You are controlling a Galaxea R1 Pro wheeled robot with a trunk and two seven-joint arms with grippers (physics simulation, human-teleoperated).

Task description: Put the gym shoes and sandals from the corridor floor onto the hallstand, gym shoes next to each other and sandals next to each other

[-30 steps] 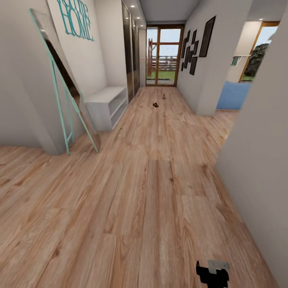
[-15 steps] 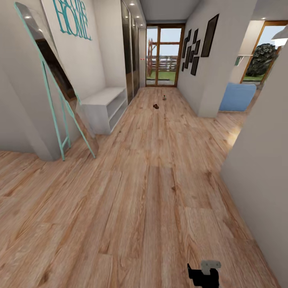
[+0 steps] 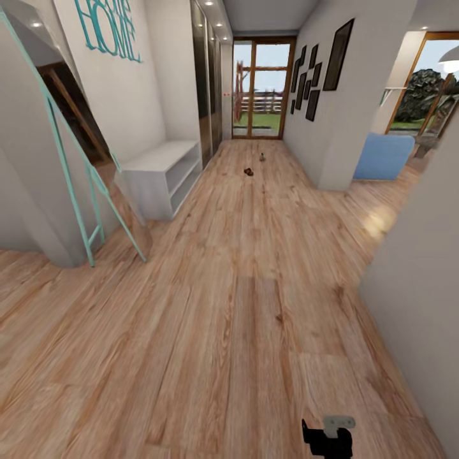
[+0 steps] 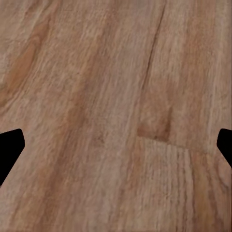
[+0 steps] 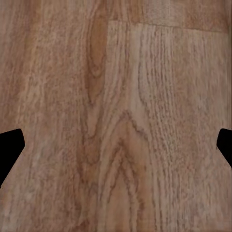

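Wood-grain corridor floor [image 4: 116, 96] lies under my left hand [image 4: 116, 145] and right hand [image 5: 116, 145], both spread wide, holding nothing. Far down the corridor, a dark sandal [image 3: 248, 171] lies mid-floor, orientation unclear; the hallstand [image 3: 162, 167] runs lengthwise along the left wall.

A teal-framed mirror [image 3: 70, 159] leans against the near left wall, below teal "HOME" lettering [image 3: 105, 29]. Dark sliding wardrobe doors [image 3: 207, 83] run along the left side further back. A glass door [image 3: 261, 86] with a wooden frame closes the far end — grass and a fence show through it. Black picture frames [image 3: 319, 67] hang on the right wall. Past the right corner stands a blue armchair [image 3: 384, 156].
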